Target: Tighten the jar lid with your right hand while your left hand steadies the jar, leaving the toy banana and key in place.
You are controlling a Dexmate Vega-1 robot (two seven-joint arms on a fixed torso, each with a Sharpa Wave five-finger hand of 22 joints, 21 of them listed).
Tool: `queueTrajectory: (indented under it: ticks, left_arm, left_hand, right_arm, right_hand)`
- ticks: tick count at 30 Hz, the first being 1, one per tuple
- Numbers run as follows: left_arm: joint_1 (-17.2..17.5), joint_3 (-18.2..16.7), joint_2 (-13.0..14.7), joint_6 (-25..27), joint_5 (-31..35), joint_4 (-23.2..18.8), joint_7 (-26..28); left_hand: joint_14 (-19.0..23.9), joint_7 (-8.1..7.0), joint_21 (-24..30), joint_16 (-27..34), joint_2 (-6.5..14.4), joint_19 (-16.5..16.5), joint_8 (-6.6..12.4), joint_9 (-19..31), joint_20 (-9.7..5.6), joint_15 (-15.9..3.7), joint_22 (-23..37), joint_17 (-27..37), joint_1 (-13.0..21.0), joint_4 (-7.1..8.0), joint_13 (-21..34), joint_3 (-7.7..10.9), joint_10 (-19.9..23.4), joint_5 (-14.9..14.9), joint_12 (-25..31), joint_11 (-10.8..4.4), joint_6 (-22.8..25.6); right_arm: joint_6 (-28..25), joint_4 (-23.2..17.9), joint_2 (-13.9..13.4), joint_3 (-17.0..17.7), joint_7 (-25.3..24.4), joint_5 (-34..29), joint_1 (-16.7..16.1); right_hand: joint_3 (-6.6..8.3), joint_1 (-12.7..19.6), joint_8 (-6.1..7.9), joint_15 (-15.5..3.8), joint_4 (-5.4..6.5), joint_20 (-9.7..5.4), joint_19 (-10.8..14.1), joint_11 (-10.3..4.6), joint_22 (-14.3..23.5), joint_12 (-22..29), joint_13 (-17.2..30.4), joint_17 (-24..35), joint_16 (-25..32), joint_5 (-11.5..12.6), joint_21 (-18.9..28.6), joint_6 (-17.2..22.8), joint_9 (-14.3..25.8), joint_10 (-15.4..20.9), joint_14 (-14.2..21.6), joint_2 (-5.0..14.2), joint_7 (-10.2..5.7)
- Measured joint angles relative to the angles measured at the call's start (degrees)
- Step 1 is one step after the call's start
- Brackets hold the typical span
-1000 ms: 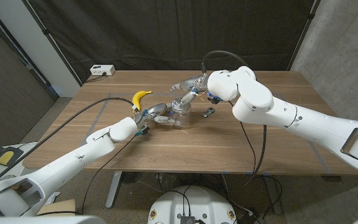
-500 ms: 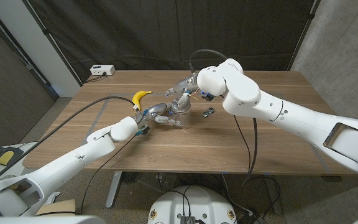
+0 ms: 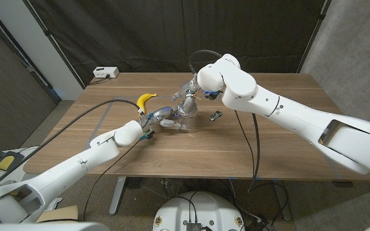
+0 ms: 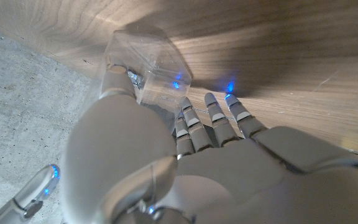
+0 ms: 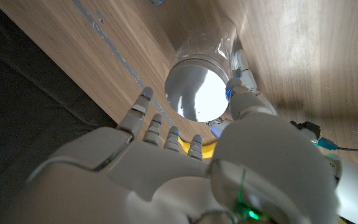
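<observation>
One hand grasps: left hand (image 3: pixel 166 119) steadies clear square-sided jar (image 3: pixel 186 109); right hand (image 3: pixel 191 88) hovers over shiny round lid (image 5: pixel 196 92).

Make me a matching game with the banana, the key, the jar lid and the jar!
Things:
1. toy banana
2. key
3. jar lid
4. jar

Clues:
A. shiny silver circle
B. see-through, held by the left hand
C. yellow, on the table beside the left hand
D. small and dark, lying under the right arm

Pairs: 1-C, 2-D, 3-A, 4-B
</observation>
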Motion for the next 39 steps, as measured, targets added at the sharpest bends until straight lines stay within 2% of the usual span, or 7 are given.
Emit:
queueTrajectory:
  ticks: [7, 11, 15, 21, 29, 34, 39]
  left_arm:
    - [-0.03, -0.09, 0.0, 0.01, -0.02, 0.02, 0.02]
    - [-0.23, -0.09, -0.14, 0.01, -0.12, 0.28, 0.0]
    - [-0.41, -0.08, -0.24, 0.01, -0.25, 0.47, -0.11]
    - [-0.76, 0.06, -0.45, 0.0, -0.38, 0.81, -0.29]
    - [-0.96, 0.16, -0.49, -0.01, -0.47, 1.02, -0.45]
    - [-1.14, 0.27, -0.59, -0.01, -0.51, 1.31, -0.48]
    - [-1.3, 0.35, -0.7, -0.01, -0.57, 1.53, -0.56]
  left_hand:
    - [0.0, 0.0, 0.0, 0.0, 0.3, 0.0, -0.2, 0.03, -0.01, 0.0, 0.02, 0.0, -0.3, 0.01, 0.01, 0.01, 0.0, -0.02, 0.0, -0.01, 0.0]
    - [0.0, 0.0, 0.01, 0.0, 0.39, 0.01, -0.1, 0.04, -0.01, 0.0, 0.05, 0.01, -0.38, 0.01, 0.09, 0.01, 0.0, -0.22, 0.0, -0.01, 0.0]
    - [0.0, 0.0, 0.02, 0.0, 0.46, 0.01, -0.08, 0.05, -0.02, 0.0, 0.05, 0.01, -0.46, 0.01, 0.28, 0.01, -0.01, 0.02, -0.05, -0.01, 0.0]
    - [0.0, -0.21, -0.24, 0.0, 0.52, -0.09, -0.07, 0.05, -0.12, 0.0, 0.0, 0.01, -0.52, 0.01, 0.31, 0.01, 0.42, 0.04, -0.11, -0.41, 0.59]
    - [0.0, -0.53, -0.33, 0.0, 0.53, -0.1, -0.07, 0.04, -0.13, 0.0, -0.01, 0.01, -0.53, 0.01, 0.3, 0.01, 1.01, 0.03, -0.33, -0.55, 0.92]
    - [0.0, -0.72, -0.33, 0.0, 0.53, -0.19, -0.09, 0.02, -0.23, 0.0, 0.0, 0.01, -0.53, 0.02, 0.3, 0.01, 1.85, 0.01, -0.5, -0.82, 2.36]
    - [0.0, -0.85, -0.33, 0.0, 0.53, -0.27, -0.1, 0.0, -0.32, 0.0, 0.0, 0.02, -0.53, 0.02, 0.3, 0.01, 2.25, -0.01, -0.5, -1.23, 2.85]
  right_arm:
    - [1.51, 2.07, 0.88, 0.01, 2.44, -0.1, 0.43]
    - [1.95, 2.78, 1.1, 0.01, 2.69, -0.1, 0.51]
    - [2.37, 3.57, 1.33, 0.01, 2.71, -0.1, 0.52]
    - [3.21, 4.23, 1.39, 0.32, 1.22, 0.57, 0.01]
    - [3.56, 4.41, 0.93, 1.59, -2.33, 2.83, -1.63]
    - [3.17, 3.81, 0.16, 3.16, -5.36, 4.69, -3.46]
    - [2.2, 2.97, -0.58, 4.55, -8.33, 6.5, -5.32]
  right_hand:
    - [-0.24, 2.19, 1.32, -1.32, 0.24, -1.57, 2.0, -0.7, 0.0, 0.89, -0.01, 0.0, 0.3, 0.0, 0.28, 1.91, 0.21, 1.64, 1.33, -0.22, -0.2]
    - [-0.74, 4.83, 2.33, -2.32, 0.37, -3.82, 4.44, -1.05, 0.0, 1.61, -0.01, 0.01, 1.04, 0.28, 0.94, 4.19, 0.27, 3.55, 3.08, -0.12, -0.17]
    - [-1.63, 7.1, 3.53, -3.66, 0.64, -5.27, 8.54, -1.46, 0.0, 2.5, 0.13, 0.14, 1.87, 0.28, 2.1, 7.46, 0.42, 6.2, 5.96, -0.12, -0.2]
    - [-4.63, 9.68, 4.87, -4.61, 1.26, -7.22, 18.0, -1.48, 0.15, 4.94, 0.7, 0.66, 3.7, 0.89, 4.13, 12.77, 0.66, 12.58, 12.93, 0.15, 0.02]
    - [-8.97, 10.52, 6.04, -4.64, 2.14, -10.76, 27.67, 0.11, 0.15, 7.71, 0.79, 1.37, 6.07, 1.34, 6.05, 18.85, 0.36, 20.07, 20.82, -0.23, 5.31]
    - [-10.78, 10.53, 6.83, -4.36, 2.83, -11.56, 31.25, 1.6, 0.15, 8.92, 0.77, 2.0, 7.81, 1.77, 6.8, 21.18, 0.24, 23.62, 24.28, 0.22, 7.23]
    - [-11.5, 10.18, 7.28, -3.27, 3.08, -11.85, 34.82, 3.26, 0.15, 9.26, 0.64, 2.5, 9.2, 1.76, 7.85, 23.77, 0.19, 25.63, 26.28, 0.71, 9.04]
